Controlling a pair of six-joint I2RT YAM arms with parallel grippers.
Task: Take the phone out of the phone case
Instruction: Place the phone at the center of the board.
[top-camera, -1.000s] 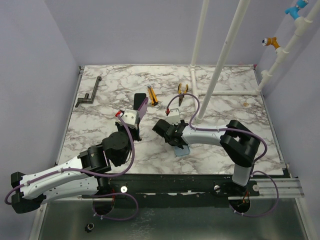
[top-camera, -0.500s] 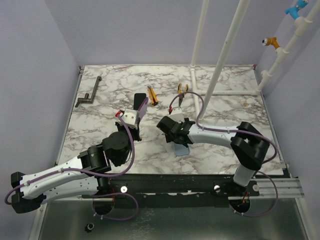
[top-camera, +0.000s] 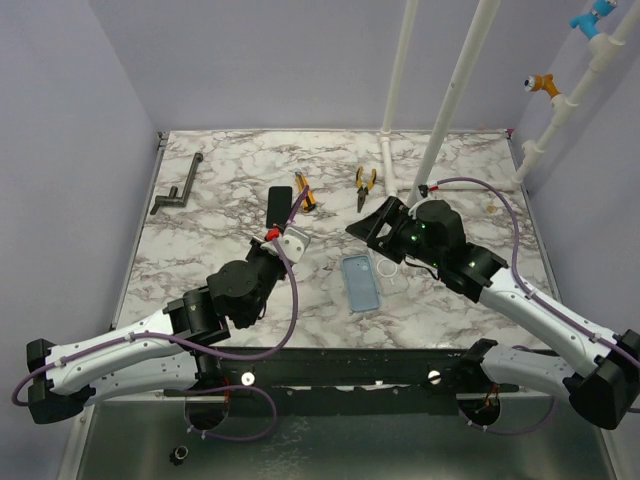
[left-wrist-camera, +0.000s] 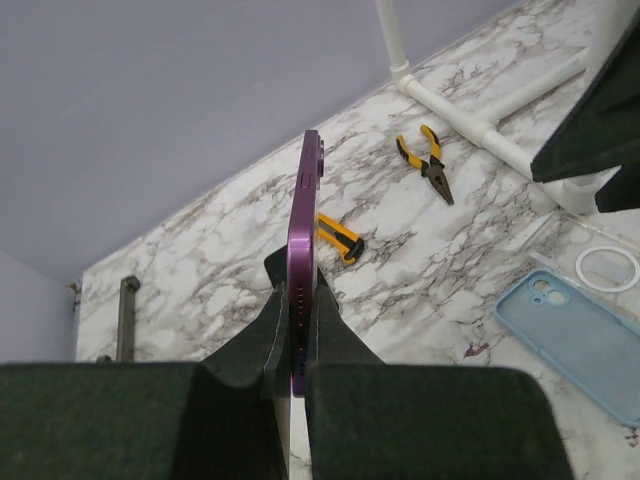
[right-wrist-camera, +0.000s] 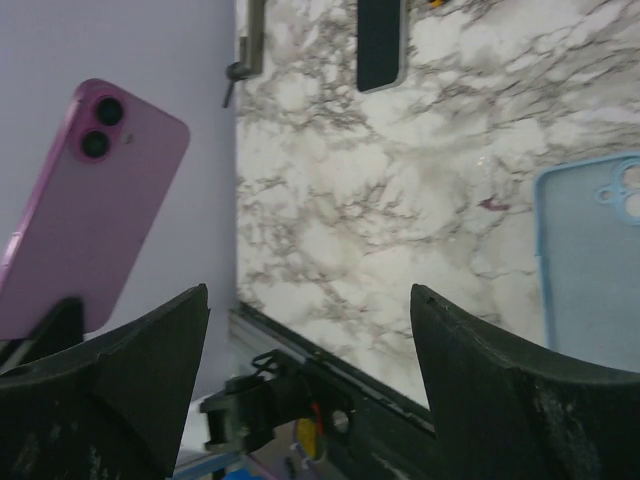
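Note:
The purple phone (left-wrist-camera: 303, 230) stands on edge above the table, and my left gripper (left-wrist-camera: 297, 275) is shut on its lower end. From the right wrist view I see its pink back with two lenses (right-wrist-camera: 95, 200). The light blue phone case (top-camera: 361, 282) lies empty on the marble, inside facing up, also visible as the case (left-wrist-camera: 575, 335) and the case (right-wrist-camera: 590, 260). My right gripper (top-camera: 372, 222) hangs open above the table, behind and to the right of the case, with nothing between its fingers (right-wrist-camera: 308, 290).
A dark phone-shaped slab (top-camera: 280, 205) lies flat left of a yellow utility knife (top-camera: 305, 193). A white ring (top-camera: 386, 268) rests beside the case. Yellow pliers (top-camera: 366, 183) lie farther back, a grey wrench (top-camera: 175, 190) sits far left, and white pipes (top-camera: 400, 120) rise at the back.
My right gripper has lifted off the case, swung back to the right and opened wider. The case now lies uncovered. The left gripper shifted slightly right with the phone.

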